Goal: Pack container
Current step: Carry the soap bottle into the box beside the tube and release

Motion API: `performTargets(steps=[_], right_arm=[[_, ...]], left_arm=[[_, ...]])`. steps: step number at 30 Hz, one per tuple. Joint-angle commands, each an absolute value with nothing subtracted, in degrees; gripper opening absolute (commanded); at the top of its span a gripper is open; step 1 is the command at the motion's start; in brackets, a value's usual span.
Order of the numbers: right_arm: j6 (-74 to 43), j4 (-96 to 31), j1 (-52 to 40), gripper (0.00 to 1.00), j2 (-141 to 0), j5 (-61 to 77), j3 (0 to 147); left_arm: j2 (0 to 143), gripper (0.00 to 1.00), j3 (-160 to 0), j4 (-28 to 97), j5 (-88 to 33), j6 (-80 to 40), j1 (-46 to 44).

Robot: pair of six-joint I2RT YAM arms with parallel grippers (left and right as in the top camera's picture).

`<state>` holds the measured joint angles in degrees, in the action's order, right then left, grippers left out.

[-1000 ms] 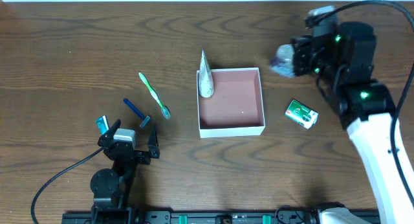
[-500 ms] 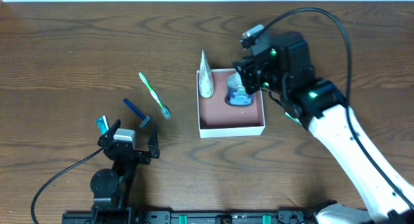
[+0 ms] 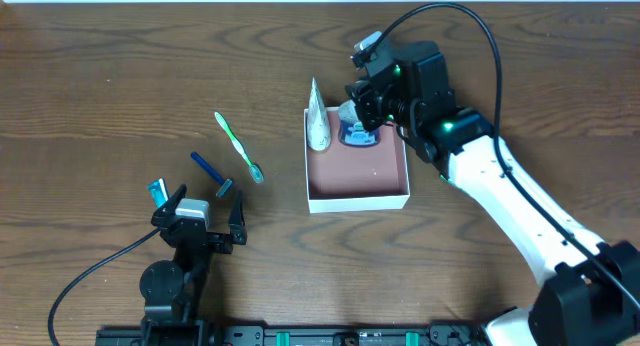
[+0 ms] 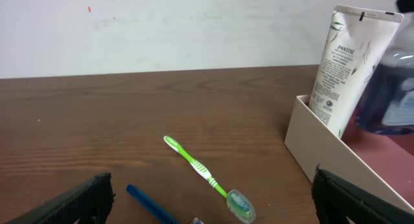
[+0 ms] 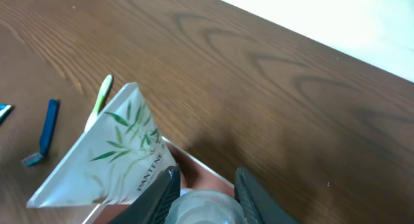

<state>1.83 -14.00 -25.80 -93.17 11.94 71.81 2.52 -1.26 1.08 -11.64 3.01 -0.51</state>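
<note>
The container (image 3: 358, 194) is a shallow square box with white walls and a reddish-brown inside at table centre; its wall also shows in the left wrist view (image 4: 336, 159). A white Pantene tube (image 3: 317, 118) leans in its far left corner and shows in the right wrist view (image 5: 119, 153). My right gripper (image 3: 357, 119) is shut on a clear bluish bottle (image 3: 358, 132) held over the container's far side, next to the tube; the bottle's top shows between the jaws in the right wrist view (image 5: 204, 208). My left gripper (image 3: 205, 221) is open and empty near the front left.
A green toothbrush (image 3: 238, 146) and a blue razor (image 3: 212, 172) lie left of the container, just ahead of the left gripper. A small blue-capped item (image 3: 157, 191) lies beside the left gripper. The right arm (image 3: 500, 186) crosses the table right of the container.
My right gripper has carried the bluish bottle from the far right to above the container's far side, then a little left toward the tube. The left arm has not moved.
</note>
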Motion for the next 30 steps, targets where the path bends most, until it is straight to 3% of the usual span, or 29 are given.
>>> performTargets(steps=[1,10,20,30], right_arm=[[3.1,-12.6,-26.3,0.28,-94.2,12.3,72.6],[3.3,-10.8,-26.3,0.29,-97.1,12.3,72.6],[3.5,-9.9,-26.3,0.47,-97.6,12.3,72.6],[3.8,-9.6,-26.3,0.48,-97.8,12.3,72.6]], left_arm=[[2.5,0.98,-0.2,3.0,-12.2,3.3,-0.3],[2.5,0.98,-0.2,3.0,-12.2,3.3,-0.3],[2.5,0.98,-0.2,3.0,-12.2,3.3,-0.3],[2.5,0.98,-0.2,3.0,-12.2,3.3,-0.3]])
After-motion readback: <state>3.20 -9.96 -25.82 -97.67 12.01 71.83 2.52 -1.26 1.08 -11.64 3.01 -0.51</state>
